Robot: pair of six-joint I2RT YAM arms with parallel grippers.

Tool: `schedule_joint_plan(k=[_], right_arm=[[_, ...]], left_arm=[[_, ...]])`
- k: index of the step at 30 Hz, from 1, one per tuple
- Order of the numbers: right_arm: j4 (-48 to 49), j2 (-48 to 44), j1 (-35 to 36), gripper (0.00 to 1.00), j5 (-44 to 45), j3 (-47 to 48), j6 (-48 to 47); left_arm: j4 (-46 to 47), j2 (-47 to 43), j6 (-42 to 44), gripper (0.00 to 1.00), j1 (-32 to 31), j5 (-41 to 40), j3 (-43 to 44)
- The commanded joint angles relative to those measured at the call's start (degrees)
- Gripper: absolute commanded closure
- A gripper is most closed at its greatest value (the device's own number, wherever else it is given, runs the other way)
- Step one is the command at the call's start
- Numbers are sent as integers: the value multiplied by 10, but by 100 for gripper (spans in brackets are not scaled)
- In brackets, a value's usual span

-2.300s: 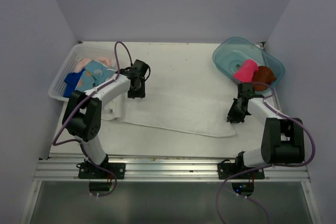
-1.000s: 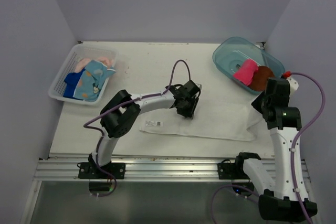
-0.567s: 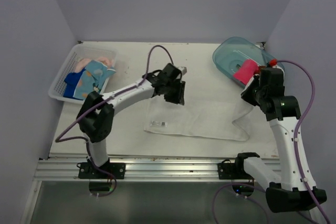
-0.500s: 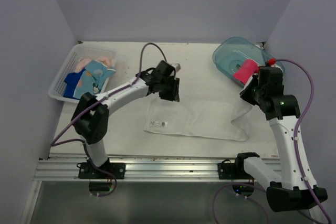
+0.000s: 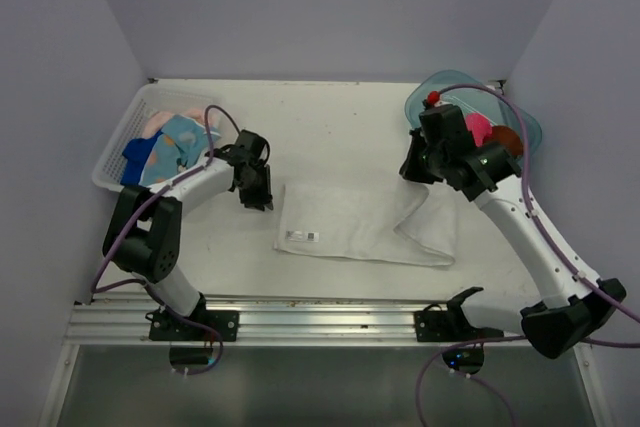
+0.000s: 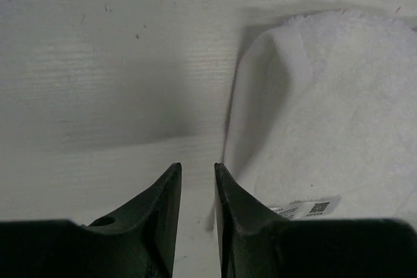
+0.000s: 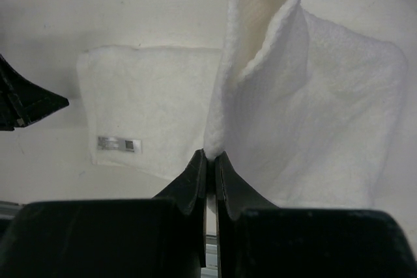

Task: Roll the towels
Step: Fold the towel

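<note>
One thin pinch is all that ties the white towel (image 5: 345,222) to your right gripper (image 7: 210,155). Its jaws are closed tight on the lifted right end, which stands up as a loose flap above the rest of the cloth lying flat on the table (image 5: 330,127). If you pull leftward too fast, I judge the terry could slip out of that narrow bite. The whole towel could also drag along the table instead of curling over itself, because nothing pins the far end. Your left gripper (image 6: 197,168) has its jaws only a narrow gap apart and holds nothing. It hangs over bare table just beside the towel's left edge, near the label (image 5: 303,237), so it offers no anchor yet. If you lower it without care it may catch that edge and rumple the fold. A flap laid down crooked would give a slanted, loose roll. The hot pink towel (image 5: 478,127) and brown towel (image 5: 505,140) sit in the tub (image 5: 425,107) close behind your right arm, so a wide swing could knock it. The remaining towels (image 5: 165,147) wait in the basket (image 5: 112,162).
</note>
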Motion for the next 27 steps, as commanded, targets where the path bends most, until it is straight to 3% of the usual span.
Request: schedule_joint_plan(k=[1,13,27], right_arm=[[12,28,50,100,27,39,10],[22,169,208,100,71,120,59],[31,309,275,100,83,197,84]], left_arm=[[18,-13,14,71,-3,12,-17],[76,1,-8,74,-3,58,-70],[111,12,-22,76,-3,89,-87]])
